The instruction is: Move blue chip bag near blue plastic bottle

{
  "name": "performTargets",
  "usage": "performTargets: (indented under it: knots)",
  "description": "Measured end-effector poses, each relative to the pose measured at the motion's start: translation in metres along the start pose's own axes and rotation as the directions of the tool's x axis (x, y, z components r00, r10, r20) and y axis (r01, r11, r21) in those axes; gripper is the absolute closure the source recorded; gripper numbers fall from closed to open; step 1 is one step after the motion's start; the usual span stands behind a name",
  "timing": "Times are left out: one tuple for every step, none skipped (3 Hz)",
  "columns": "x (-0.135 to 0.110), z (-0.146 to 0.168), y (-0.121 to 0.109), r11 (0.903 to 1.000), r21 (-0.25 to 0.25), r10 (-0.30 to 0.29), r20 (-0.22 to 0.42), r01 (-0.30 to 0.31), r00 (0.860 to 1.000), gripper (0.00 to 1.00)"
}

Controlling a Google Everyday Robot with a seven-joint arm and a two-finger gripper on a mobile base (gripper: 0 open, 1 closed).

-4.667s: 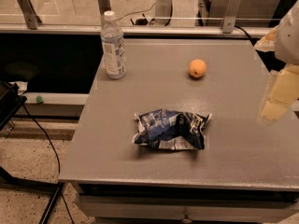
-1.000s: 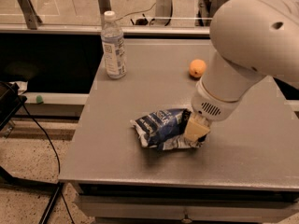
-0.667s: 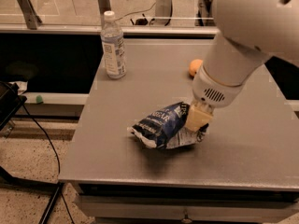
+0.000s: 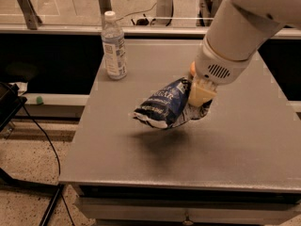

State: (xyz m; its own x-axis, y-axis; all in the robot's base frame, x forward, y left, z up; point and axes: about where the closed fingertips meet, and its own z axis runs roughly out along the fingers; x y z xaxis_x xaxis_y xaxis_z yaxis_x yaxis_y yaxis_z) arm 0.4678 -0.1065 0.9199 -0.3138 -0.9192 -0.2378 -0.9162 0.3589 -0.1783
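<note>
The blue chip bag (image 4: 162,106), dark-blue foil with white print, hangs in the air above the middle of the grey table (image 4: 235,145), its shadow on the surface below. My gripper (image 4: 200,98) is shut on the bag's right end, under the large white arm that comes in from the upper right. The blue plastic bottle (image 4: 114,46), clear with a white cap and pale label, stands upright at the table's back left corner, well left of and behind the bag.
A small orange fruit (image 4: 192,68) is mostly hidden behind the arm at the back of the table. A glass railing with metal posts (image 4: 102,0) runs behind the table. A black cable (image 4: 44,133) lies on the floor at left.
The gripper has closed on the bag's right end and lifted it off the table, carrying it up and slightly back. The bottle has not moved.
</note>
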Motion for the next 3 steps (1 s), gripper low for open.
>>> performTargets:
  knots:
    - [-0.008,0.001,-0.005,0.9998,0.019,-0.001,0.048,0.000,0.999,1.00]
    - [-0.051,0.007,-0.032,0.9968,0.080,-0.008,0.197,-0.008,0.980,1.00]
    - [-0.081,0.012,-0.052,0.9901,0.139,-0.021,0.284,-0.020,0.959,1.00]
